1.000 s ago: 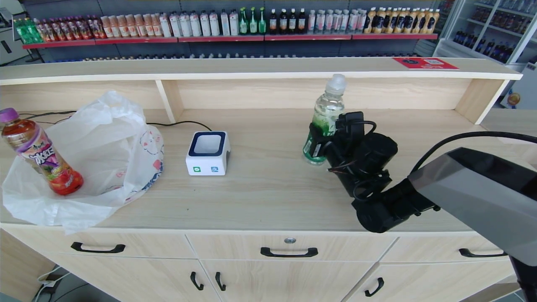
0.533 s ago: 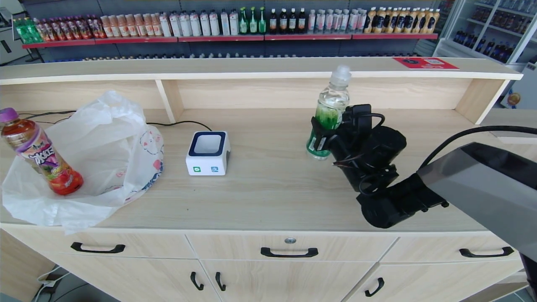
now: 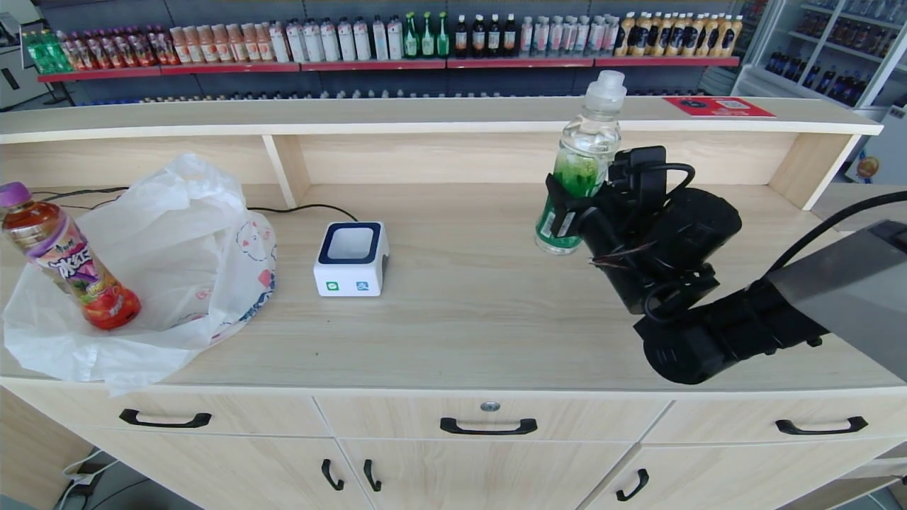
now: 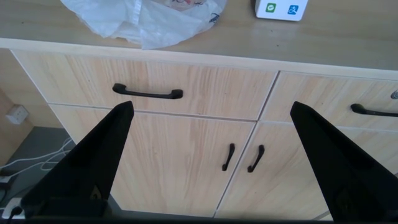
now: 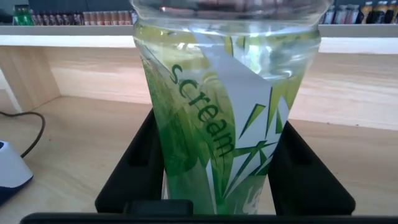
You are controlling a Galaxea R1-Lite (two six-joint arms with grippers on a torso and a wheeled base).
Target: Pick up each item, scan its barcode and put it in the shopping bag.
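Right jaws clamped on the lower half of the green-label bottle (image 3: 585, 152). It is upright, apparently lifted off the tabletop (image 3: 460, 312), well right of the scanner (image 3: 351, 257), with its label left bare for scanning. Left jaws spread, empty, facing the drawers (image 4: 186, 78).

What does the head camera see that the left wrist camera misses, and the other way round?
Head view's extras: the green-labelled bottle held in the right gripper, the red tea bottle in the shopping bag, and the drink shelves behind the counter. Left wrist view's extras: the left gripper, its dark fingers wide apart, facing the cabinet doors. Shared: that bag, the white scanner and the left drawer handle.
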